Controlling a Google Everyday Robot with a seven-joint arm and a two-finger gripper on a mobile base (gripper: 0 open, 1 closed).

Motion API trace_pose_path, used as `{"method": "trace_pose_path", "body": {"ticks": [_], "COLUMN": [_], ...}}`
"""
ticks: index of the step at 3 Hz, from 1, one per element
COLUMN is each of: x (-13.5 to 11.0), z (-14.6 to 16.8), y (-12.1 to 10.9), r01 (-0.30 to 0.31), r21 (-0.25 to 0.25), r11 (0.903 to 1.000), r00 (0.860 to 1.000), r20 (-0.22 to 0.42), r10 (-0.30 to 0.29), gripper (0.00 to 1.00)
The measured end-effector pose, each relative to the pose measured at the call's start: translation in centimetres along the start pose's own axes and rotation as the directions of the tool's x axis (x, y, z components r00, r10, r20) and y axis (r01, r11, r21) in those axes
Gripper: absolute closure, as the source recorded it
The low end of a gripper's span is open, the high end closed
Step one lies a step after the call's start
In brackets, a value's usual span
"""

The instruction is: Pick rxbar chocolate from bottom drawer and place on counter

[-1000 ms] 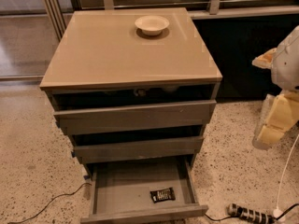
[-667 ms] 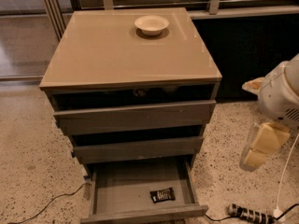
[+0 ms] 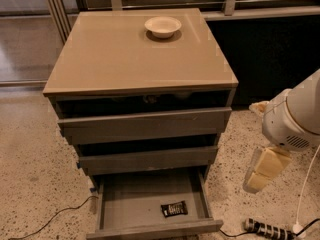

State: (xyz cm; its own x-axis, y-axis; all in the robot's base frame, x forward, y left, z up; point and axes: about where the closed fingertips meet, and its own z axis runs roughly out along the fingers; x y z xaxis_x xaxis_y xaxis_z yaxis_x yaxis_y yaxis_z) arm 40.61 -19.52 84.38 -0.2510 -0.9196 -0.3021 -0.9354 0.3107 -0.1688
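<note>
The rxbar chocolate point(image 3: 174, 209) lies flat in its black wrapper on the grey floor of the bottom drawer point(image 3: 120, 206), near the front right. That drawer is pulled out the farthest of the three. The tan counter point(image 3: 110, 54) tops the cabinet. My gripper point(image 3: 265, 170) hangs at the right of the cabinet, beside the drawer and above the speckled floor, well apart from the bar. Its cream fingers point down, with nothing seen between them.
A cream bowl point(image 3: 163, 26) sits at the back of the counter. The two upper drawers point(image 3: 145, 124) stand slightly out. A power strip point(image 3: 267, 229) and cables lie on the floor at the lower right. A dark wall panel is behind the arm.
My arm has swung down and left, toward the cabinet's right side, bringing the gripper lower and closer to the open bottom drawer. The bar and bowl have stayed put.
</note>
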Motion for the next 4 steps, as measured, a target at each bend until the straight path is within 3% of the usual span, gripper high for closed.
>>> {"method": "trace_pose_path", "body": {"ticks": [1,2,3,4], "x": [1.0,2.1,2.7,2.9], "z": [3.6,8.1,12.8,13.2], "y": [0.6,0.7,0.3,0.3], "r01": [0.014,0.031,0.075,0.076], "r21": [-0.042,-0.082,-0.118,-0.12], "r11": [0.999,0.9962,0.9902,0.9899], "r00": [1.0,0.996,0.978,0.979], "r20": [0.009,0.081,0.2,0.199], "r10": [-0.013,-0.024,-0.05,-0.051], "gripper": [0.0,0.0,0.0,0.0]}}
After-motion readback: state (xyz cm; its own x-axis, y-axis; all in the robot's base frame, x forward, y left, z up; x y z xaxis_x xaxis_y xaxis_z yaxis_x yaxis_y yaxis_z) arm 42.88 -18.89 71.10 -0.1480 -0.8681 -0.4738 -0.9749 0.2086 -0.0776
